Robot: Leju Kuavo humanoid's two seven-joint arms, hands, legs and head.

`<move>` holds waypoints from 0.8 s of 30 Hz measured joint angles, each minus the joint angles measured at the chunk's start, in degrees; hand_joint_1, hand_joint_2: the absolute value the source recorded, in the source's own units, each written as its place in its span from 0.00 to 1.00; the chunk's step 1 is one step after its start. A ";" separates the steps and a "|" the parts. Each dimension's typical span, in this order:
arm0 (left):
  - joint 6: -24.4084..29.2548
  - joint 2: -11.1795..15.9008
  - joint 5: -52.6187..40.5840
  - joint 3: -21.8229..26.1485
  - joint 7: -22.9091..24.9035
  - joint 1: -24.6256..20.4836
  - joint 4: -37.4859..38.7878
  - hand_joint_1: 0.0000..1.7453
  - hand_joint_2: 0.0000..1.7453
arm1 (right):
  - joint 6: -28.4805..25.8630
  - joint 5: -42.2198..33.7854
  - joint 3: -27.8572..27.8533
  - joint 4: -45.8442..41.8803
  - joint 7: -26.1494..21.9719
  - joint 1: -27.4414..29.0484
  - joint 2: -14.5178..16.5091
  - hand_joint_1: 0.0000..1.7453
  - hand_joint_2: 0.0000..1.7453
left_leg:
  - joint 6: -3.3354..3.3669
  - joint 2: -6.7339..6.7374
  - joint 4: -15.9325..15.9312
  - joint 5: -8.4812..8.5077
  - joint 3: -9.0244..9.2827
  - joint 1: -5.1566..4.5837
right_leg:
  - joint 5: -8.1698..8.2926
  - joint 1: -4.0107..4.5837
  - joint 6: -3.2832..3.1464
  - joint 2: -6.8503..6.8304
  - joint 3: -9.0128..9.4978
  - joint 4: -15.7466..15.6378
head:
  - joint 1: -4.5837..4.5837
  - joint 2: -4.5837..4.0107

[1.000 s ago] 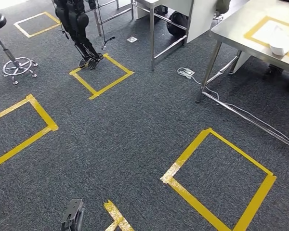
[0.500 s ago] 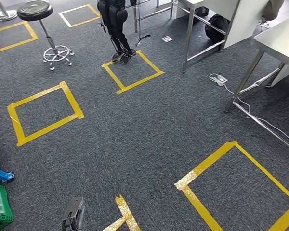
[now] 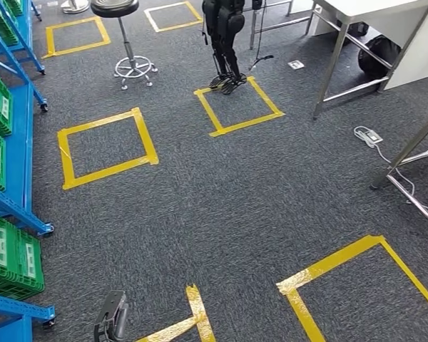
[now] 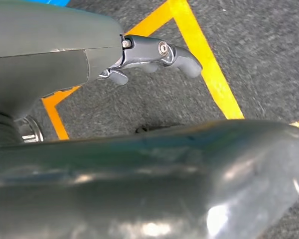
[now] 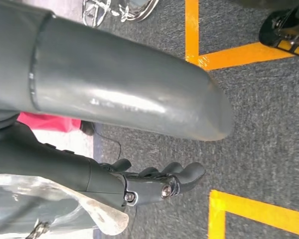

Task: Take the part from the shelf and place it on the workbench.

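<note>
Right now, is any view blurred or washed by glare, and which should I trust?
Head view: sharp, evenly lit, blue shelf and green crates crisp. Left wrist view: carpet smeared, glare on the grey cover. Right wrist view: fairly clear, mild sheen on the grey cover.

We've got even overhead light in the head view, carpet sharp, shadows soft and short. Left wrist view: carpet motion-blurred past the left hand, bright glare streak on the grey cover beside it. Right wrist view is sharper; right hand dim, glare on its cover.
</note>
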 joint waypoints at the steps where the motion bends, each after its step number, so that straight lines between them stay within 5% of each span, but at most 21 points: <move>1: 0.00 -0.06 -0.01 -0.01 -0.01 0.11 0.08 0.00 0.00 | -0.01 -0.02 0.09 0.00 -0.01 -0.16 0.00 0.00 0.00 | 0.29 -0.65 -0.31 0.13 0.08 0.08 | -0.44 -0.08 0.24 0.47 -0.03 0.25 | 0.08 0.00; 4: 0.01 -0.23 -0.07 -0.02 -0.07 -0.02 0.26 0.00 0.00 | -0.09 -0.04 0.34 -0.01 -0.05 -0.32 -0.01 0.00 0.00 | 1.16 -2.49 -0.92 0.46 0.29 0.36 | -4.54 -0.32 0.58 5.22 -3.51 7.35 | 0.58 0.00; 6: 0.02 -0.26 -0.09 -0.02 -0.09 -0.17 0.29 0.00 0.00 | -0.18 -0.07 0.55 0.01 -0.04 -0.20 -0.02 0.00 0.00 | 1.41 -3.98 -0.87 0.44 0.29 0.36 | -7.11 -0.33 0.63 6.82 -7.68 14.88 | 0.74 0.00; 7: 0.02 -0.28 -0.09 -0.03 -0.10 -0.13 0.29 0.00 0.00 | -0.22 -0.10 0.66 0.01 -0.02 -0.14 -0.02 0.00 0.00 | 1.45 -4.78 -0.84 0.42 0.33 0.35 | -6.96 -0.35 0.67 7.03 -8.97 16.58 | 0.74 0.00; 9: 0.03 -0.28 -0.09 -0.04 -0.11 -0.02 0.29 0.00 0.00 | -0.30 -0.14 0.94 0.02 0.04 -0.06 -0.02 0.00 0.00 | 1.32 -6.46 -0.68 0.33 0.44 0.47 | -3.44 -0.50 0.75 7.38 -8.60 13.52 | 0.78 0.00; 11: 0.08 -0.27 -0.09 -0.03 -0.11 -0.04 0.30 0.00 0.00 | -0.39 -0.18 1.18 0.03 0.08 -0.12 -0.03 0.00 0.00 | 0.81 -8.05 -0.14 0.01 0.36 0.55 | 0.60 -0.93 0.88 9.55 -5.76 5.94 | 0.86 0.00; 13: 0.15 -0.25 -0.10 -0.03 -0.13 -0.08 0.31 0.00 0.00 | -0.55 -0.26 1.40 0.02 0.08 -0.23 -0.05 0.00 0.00 | 0.08 -9.38 0.36 -0.14 -0.02 0.59 | 1.63 -1.10 0.76 11.28 -3.80 1.96 | 0.90 0.00; 16: 0.18 -0.22 -0.09 -0.07 -0.13 0.25 0.34 0.00 0.00 | -0.71 -0.43 1.66 0.01 0.10 -0.46 -0.11 0.00 0.00 | -0.77 -10.37 0.63 -0.09 -0.45 0.80 | 1.55 -0.85 -0.09 9.90 -3.22 1.71 | 0.88 0.00; 18: 0.19 -0.25 -0.08 -0.15 -0.13 0.35 0.35 0.00 0.00 | -0.78 -0.50 1.80 -0.01 0.10 -0.54 -0.15 0.00 0.00 | -1.27 -7.77 3.74 -2.05 -1.86 0.73 | 1.64 -0.83 -0.82 8.50 -3.01 1.48 | 0.56 0.00; 20: 0.19 -0.31 -0.07 -0.20 -0.13 0.20 0.36 0.00 0.00 | -0.85 -0.55 1.96 -0.02 0.09 -0.49 -0.17 0.00 0.00 | -1.67 -4.68 11.01 -5.68 -5.25 0.74 | 1.46 -0.56 -1.37 6.94 -2.89 1.45 | 0.27 0.00; 21: 0.19 -0.32 -0.07 -0.20 -0.13 0.18 0.36 0.00 0.00 | -0.87 -0.58 2.06 -0.02 0.09 -0.47 -0.20 0.00 0.00 | -1.76 -4.16 14.50 -6.97 -6.94 0.81 | 1.34 -0.41 -1.53 6.13 -2.83 1.45 | 0.25 0.00; 22: 0.18 -0.34 -0.07 -0.21 -0.13 0.24 0.36 0.00 0.00 | -0.89 -0.61 2.15 -0.01 0.10 -0.47 -0.23 0.00 0.00 | -1.75 -3.97 16.59 -7.34 -7.94 0.85 | 1.21 -0.30 -1.61 5.35 -2.72 1.46 | 0.25 0.00; 24: 0.18 -0.35 -0.05 -0.21 -0.13 0.40 0.36 0.00 0.00 | -0.93 -0.66 2.33 -0.02 0.10 -0.56 -0.28 0.00 0.00 | -1.41 -3.60 13.98 -4.76 -6.64 0.79 | 0.81 -0.11 -1.62 3.88 -2.24 1.46 | 0.24 0.00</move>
